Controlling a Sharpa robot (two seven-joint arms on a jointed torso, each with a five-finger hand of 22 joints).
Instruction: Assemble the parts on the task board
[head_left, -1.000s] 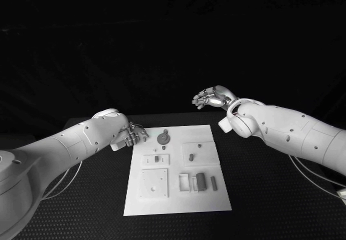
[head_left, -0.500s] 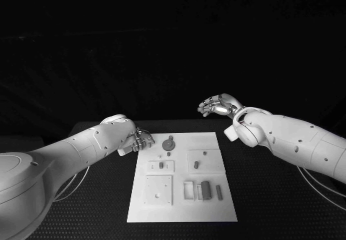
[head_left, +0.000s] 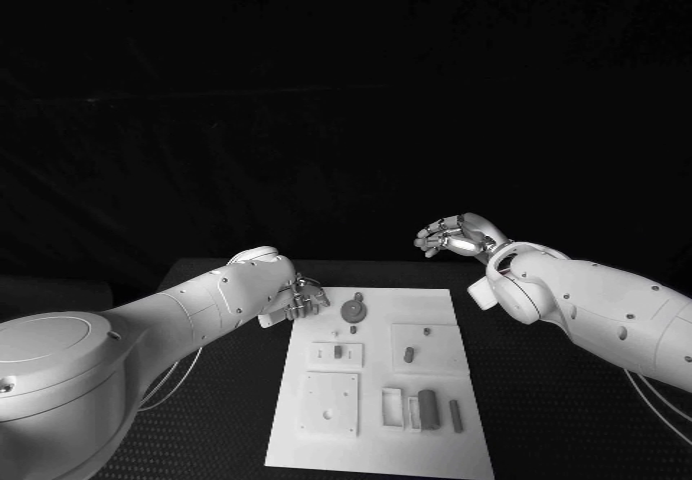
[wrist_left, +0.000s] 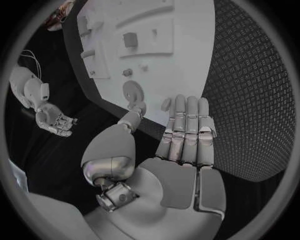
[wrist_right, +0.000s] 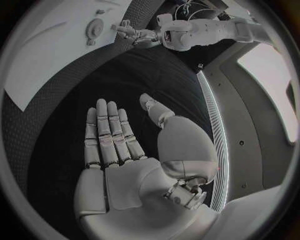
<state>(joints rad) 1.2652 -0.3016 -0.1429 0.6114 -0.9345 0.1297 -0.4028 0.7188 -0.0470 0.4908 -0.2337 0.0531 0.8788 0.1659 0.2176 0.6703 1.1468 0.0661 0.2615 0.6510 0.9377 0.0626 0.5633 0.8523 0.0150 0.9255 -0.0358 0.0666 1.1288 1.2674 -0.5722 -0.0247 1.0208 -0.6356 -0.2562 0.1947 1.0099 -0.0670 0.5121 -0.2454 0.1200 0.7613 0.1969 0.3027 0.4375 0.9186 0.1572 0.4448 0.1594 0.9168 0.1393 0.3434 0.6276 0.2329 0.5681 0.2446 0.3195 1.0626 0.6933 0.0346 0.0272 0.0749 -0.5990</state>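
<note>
The white task board (head_left: 382, 440) lies in the middle of the black table, with small grey parts on it. A round disc part (head_left: 353, 311) sits near its far edge, also seen as the disc (wrist_left: 132, 91) and the disc (wrist_right: 95, 28). Nearer lie a peg on a plate (head_left: 410, 353) and some long bars (head_left: 427, 408). My left hand (head_left: 299, 297) hovers at the board's far left corner, fingers straight and side by side (wrist_left: 187, 135), holding nothing. My right hand (head_left: 457, 236) is raised beyond the far right corner, palm flat (wrist_right: 112, 140), holding nothing.
A square plate (head_left: 329, 402) lies on the board's near left part, and a smaller plate (head_left: 338, 352) behind it. Black table surface (head_left: 534, 380) runs along both sides of the board. The room behind is dark.
The whole picture has shifted, so the camera moved. Relative to the board, both hands stay about where they were, and no part has moved.
</note>
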